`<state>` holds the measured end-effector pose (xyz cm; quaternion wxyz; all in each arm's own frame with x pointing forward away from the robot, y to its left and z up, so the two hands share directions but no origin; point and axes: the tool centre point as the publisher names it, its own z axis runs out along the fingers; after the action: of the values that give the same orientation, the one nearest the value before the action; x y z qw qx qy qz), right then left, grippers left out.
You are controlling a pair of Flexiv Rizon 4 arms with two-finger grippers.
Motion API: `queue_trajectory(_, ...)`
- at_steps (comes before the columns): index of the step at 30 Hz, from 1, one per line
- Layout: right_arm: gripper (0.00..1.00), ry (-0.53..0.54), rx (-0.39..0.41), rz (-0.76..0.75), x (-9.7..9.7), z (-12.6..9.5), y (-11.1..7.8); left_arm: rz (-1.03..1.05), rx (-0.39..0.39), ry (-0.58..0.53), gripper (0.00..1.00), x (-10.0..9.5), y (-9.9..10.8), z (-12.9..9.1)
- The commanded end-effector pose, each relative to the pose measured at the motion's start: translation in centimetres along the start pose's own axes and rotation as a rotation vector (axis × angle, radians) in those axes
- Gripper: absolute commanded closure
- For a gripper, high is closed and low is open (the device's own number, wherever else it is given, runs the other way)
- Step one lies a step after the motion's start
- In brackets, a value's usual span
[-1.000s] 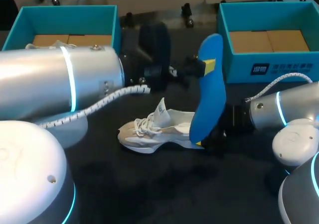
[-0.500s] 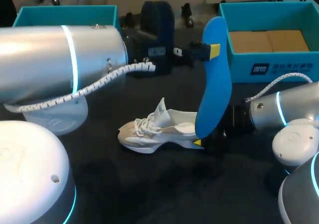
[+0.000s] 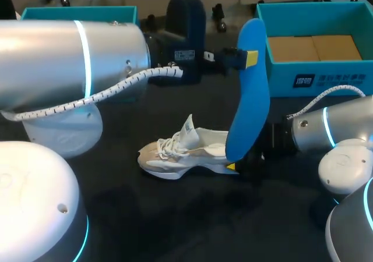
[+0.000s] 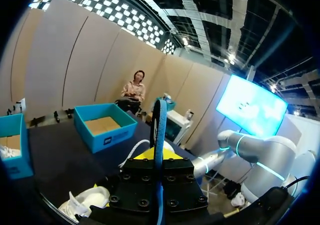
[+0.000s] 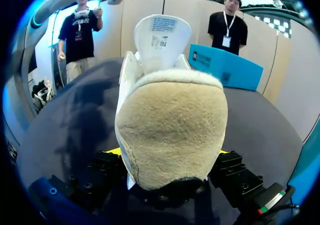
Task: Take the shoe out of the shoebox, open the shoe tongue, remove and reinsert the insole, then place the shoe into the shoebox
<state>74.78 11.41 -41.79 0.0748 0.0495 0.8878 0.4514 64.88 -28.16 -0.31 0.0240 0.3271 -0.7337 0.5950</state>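
On the dark table (image 3: pixel 175 215), in the head view, the white shoe (image 3: pixel 186 151) stands on its sole. The left gripper (image 3: pixel 236 59) holds the blue insole (image 3: pixel 252 93) upright over the heel. The right gripper (image 3: pixel 250 164) is at the heel.

In the left wrist view, the insole (image 4: pixel 159 130) is pinched edge-on between the fingers.

In the right wrist view, both fingers press the shoe (image 5: pixel 170 120) at its heel.
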Motion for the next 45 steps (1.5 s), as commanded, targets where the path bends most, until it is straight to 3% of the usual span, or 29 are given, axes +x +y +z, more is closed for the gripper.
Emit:
queue_trajectory(1,1.0,-0.002,0.004,0.0,0.0,0.0,0.2,0.002,-0.043,0.538,1.0,-0.6,0.0,-5.4)
queue_trajectory(11,1.0,-0.002,0.004,0.0,0.0,0.0,0.2,0.002,-0.043,0.538,1.0,-0.6,0.0,-5.4)
queue_trajectory(12,1.0,-0.002,0.004,0.0,0.0,0.0,0.2,0.083,0.023,0.579,1.0,-0.2,0.0,-4.9)
queue_trajectory(13,1.0,-0.002,0.004,0.0,0.0,0.0,0.2,0.093,0.004,0.585,1.0,0.0,0.0,-4.7)
queue_trajectory(17,1.0,-0.002,0.004,0.0,0.0,0.0,0.2,0.189,0.074,0.602,1.0,0.5,-0.1,-1.9)
queue_trajectory(25,1.0,-0.002,0.004,0.0,0.0,0.0,0.2,0.192,0.053,0.562,1.0,0.8,-1.2,1.4)
queue_trajectory(34,1.0,-0.002,0.004,0.0,0.0,0.0,0.2,0.222,0.072,0.583,1.0,-1.0,-3.0,4.7)
queue_trajectory(45,1.0,-0.002,0.004,0.0,0.0,0.0,0.2,0.264,0.102,0.643,1.0,-1.5,-3.4,5.4)
